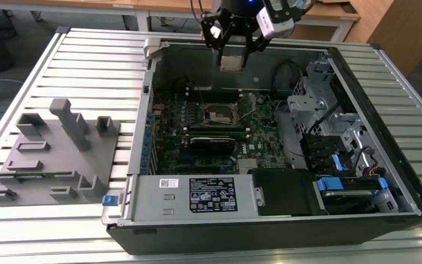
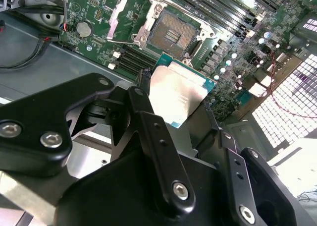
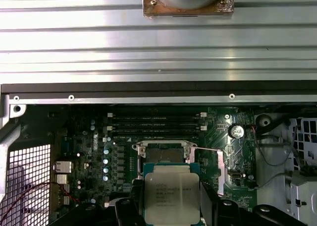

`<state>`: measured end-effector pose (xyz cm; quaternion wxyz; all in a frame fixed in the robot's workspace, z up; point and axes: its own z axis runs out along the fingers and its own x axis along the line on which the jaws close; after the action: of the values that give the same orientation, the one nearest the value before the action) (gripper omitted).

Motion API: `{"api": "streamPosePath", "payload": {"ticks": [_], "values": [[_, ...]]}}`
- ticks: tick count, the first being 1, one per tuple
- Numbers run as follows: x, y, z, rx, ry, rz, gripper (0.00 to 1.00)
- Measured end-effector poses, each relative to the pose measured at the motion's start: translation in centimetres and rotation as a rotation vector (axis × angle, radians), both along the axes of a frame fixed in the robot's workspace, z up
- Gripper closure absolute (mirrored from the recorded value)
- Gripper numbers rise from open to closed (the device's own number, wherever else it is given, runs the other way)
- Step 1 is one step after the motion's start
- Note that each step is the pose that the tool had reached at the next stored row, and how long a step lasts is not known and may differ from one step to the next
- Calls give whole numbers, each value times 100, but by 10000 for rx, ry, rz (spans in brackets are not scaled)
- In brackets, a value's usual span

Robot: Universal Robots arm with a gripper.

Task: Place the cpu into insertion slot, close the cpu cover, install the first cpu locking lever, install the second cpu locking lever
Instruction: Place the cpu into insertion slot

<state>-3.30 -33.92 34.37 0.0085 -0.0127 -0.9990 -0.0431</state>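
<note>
My gripper (image 1: 232, 61) is shut on the cpu (image 1: 232, 64), a small square chip with a dull metal top, and holds it in the air over the far side of the open computer case. In both wrist views black fingers (image 2: 143, 112) clamp the cpu (image 2: 176, 94) by two opposite edges. Below it on the green board lies the insertion slot (image 1: 220, 114), a black square socket with a silvery rim (image 2: 171, 32). The cpu cover (image 2: 118, 18) stands swung up beside the socket. In the first wrist view the cpu (image 3: 171, 196) overlaps the near part of the insertion slot (image 3: 163, 155).
A label-bearing power supply box (image 1: 196, 195) fills the case's near side. Drive cages and cables (image 1: 328, 126) crowd the exterior view's right. Long memory slots (image 3: 156, 121) run beside the socket. A grey fixture (image 1: 50, 159) sits on the slatted table at the exterior view's left.
</note>
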Motion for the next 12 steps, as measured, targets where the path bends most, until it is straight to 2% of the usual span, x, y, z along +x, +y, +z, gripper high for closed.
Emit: {"api": "streamPosePath", "payload": {"ticks": [8, 10, 12], "values": [[0, 0, -24, -1, 1, -1, 46], [0, 0, -70, 0, 0, -1, 46], [0, 0, -73, 0, 0, -1, 46]]}}
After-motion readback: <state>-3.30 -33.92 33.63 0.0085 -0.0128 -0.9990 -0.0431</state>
